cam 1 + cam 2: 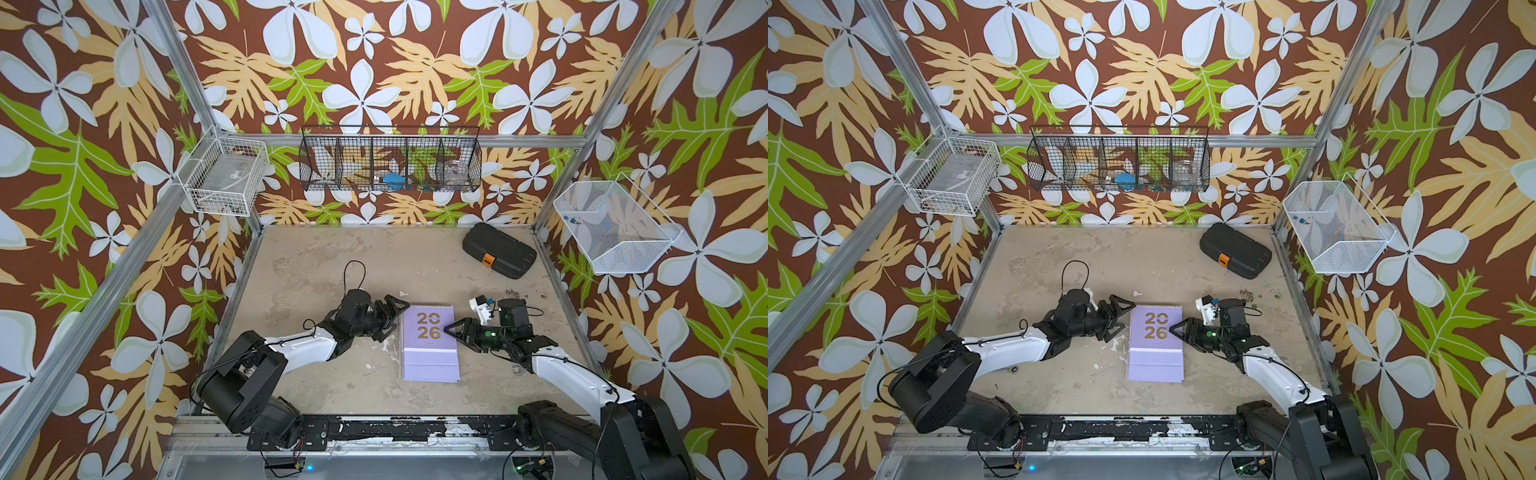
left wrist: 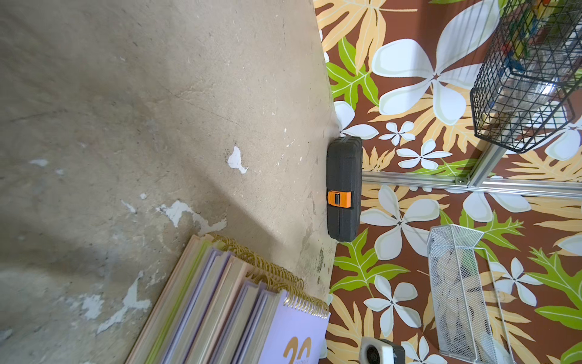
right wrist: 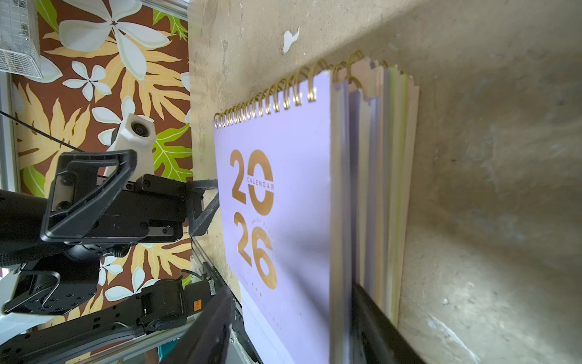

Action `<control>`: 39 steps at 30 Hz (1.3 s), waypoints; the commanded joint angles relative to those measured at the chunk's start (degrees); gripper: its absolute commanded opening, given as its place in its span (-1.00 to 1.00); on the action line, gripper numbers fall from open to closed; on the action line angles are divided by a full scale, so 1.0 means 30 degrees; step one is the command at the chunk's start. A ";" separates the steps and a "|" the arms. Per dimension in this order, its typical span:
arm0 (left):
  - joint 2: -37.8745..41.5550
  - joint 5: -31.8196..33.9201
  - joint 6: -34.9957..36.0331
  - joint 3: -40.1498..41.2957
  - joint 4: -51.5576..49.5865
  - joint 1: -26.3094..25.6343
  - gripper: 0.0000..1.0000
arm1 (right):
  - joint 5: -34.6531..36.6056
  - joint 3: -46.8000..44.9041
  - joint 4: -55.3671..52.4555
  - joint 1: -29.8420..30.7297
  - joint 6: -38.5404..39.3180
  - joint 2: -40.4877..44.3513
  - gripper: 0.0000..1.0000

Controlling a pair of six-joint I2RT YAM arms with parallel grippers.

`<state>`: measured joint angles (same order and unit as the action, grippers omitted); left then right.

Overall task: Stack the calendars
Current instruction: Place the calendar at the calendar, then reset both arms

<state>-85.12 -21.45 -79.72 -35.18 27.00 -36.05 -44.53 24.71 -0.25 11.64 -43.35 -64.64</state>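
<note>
Centrally on the table [image 1: 332,266], stacked under a lilac cover: the calendars [image 1: 430,349], edges stepped rather than flush. Flanked by the left gripper [image 1: 398,319], spread wide just beside the spiral end, and the right gripper [image 1: 453,329], parted loosely around the edge of the top calendar [image 3: 283,205], pinching nothing. Liable to drag that top copy askew if pulled away rubbing it, or to fan the uneven pile.

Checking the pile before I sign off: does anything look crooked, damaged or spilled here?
The calendars are stacked, but not squarely: in both wrist views their gold spiral edges sit staggered beneath the lilac top calendar, not flush. The tabletop has chipped, flaking patches. Nothing looks spilled.
</note>
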 commanded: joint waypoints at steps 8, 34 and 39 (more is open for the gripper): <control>0.0483 -0.0101 0.0544 0.0183 -0.0564 0.0460 0.87 | 0.1421 0.0725 -0.1595 0.0017 0.0751 -0.0256 0.35; 0.5363 0.1293 1.1010 -0.2005 -0.8998 0.7654 0.99 | 0.9329 0.5828 -0.5086 -0.0054 0.4388 0.1340 1.00; 0.7758 0.6959 1.7900 -0.1769 -0.8025 0.8004 0.99 | 1.4866 0.4491 -0.1417 -0.0056 0.5379 0.3555 1.00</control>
<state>-64.45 -12.64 -42.89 -41.08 2.81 -12.40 -12.80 40.51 -11.99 11.49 -30.68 -56.90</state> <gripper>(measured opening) 0.997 0.998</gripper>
